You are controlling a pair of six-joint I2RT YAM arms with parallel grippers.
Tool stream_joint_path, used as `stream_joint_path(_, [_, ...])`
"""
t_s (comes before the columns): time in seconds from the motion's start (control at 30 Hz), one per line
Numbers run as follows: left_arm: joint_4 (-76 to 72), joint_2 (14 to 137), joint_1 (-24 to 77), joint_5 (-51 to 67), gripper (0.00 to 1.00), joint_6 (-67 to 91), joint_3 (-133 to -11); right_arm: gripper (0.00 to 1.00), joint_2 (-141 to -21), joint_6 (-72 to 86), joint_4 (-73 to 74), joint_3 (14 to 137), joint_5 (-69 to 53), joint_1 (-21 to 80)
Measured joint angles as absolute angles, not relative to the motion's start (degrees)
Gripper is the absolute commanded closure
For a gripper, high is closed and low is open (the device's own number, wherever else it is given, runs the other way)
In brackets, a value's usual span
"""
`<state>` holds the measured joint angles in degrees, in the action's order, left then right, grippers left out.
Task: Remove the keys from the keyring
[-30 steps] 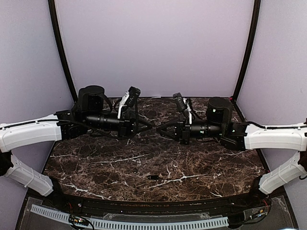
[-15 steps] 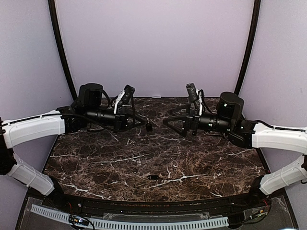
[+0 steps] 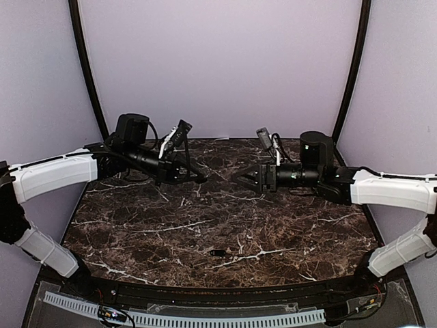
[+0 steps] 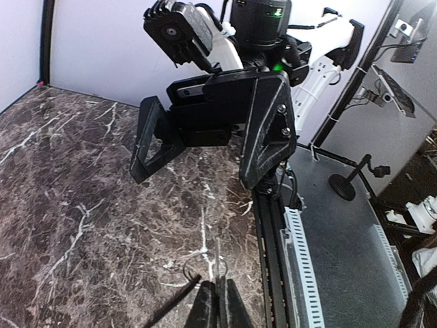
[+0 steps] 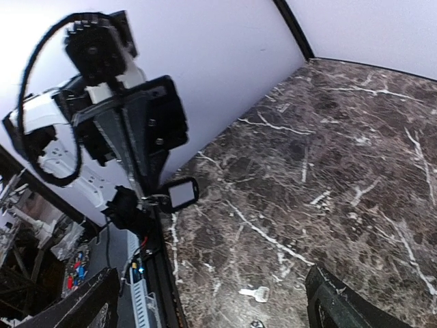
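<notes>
My left gripper [image 3: 202,179] hovers over the back of the marble table [image 3: 136,232], shut on the keyring [image 4: 204,253], a thin wire loop. A slim metal piece [image 4: 217,259] stands edge-on in the pinch; I cannot tell whether it is a key. A dark fob with a pale face [image 5: 181,193] hangs from the left gripper [image 4: 218,290]. My right gripper [image 3: 244,179] faces it a short way off, open and empty [image 5: 208,287]. One silvery key [image 5: 254,294] lies flat on the marble, seen from above as a small dark oblong [image 3: 218,253] near the front edge.
A black rail and a white slotted strip [image 3: 184,318] run along the table's near edge. Dark curved posts [image 3: 85,68] and lilac walls close in the sides and back. Another small piece [image 5: 256,324] shows at the bottom edge of the right wrist view.
The two grippers were joined tip to tip over the back middle and have pulled apart. The right gripper opened wide. The key on the marble has not moved.
</notes>
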<state>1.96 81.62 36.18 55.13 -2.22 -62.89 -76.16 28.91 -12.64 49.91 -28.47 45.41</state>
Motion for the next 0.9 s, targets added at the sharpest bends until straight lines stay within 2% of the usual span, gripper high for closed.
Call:
stream_joint_path(0.13, [1.87, 81.73, 36.21, 60.07, 1.00, -2.11, -62.96, 0.13, -74.76, 30.83, -22.74, 46.33, -38.54, 45.36])
stream_joint_path(0.3, [0.97, 81.73, 36.36, 65.23, 1.00, -1.41, -62.04, 0.17, -79.07, 34.70, -34.02, 46.57, -50.68, 45.84])
stream_joint_path(0.6, [0.93, 81.71, 38.87, 68.60, 1.00, -1.02, -60.60, 0.24, -88.51, 36.34, -40.84, 52.36, -59.33, 47.59])
stream_joint_path(0.7, [0.93, 81.71, 39.31, 69.04, 1.00, -1.02, -60.58, 0.37, -90.50, 36.36, -41.71, 54.15, -60.66, 48.42])
stream_joint_path(0.8, [0.93, 81.71, 39.57, 69.34, 1.00, -1.02, -60.58, 0.45, -92.23, 37.21, -43.86, 55.09, -62.61, 49.17])
stream_joint_path(0.9, [0.93, 81.71, 39.68, 69.49, 1.00, -1.04, -60.58, 0.60, -93.65, 37.41, -44.12, 55.99, -64.23, 49.87])
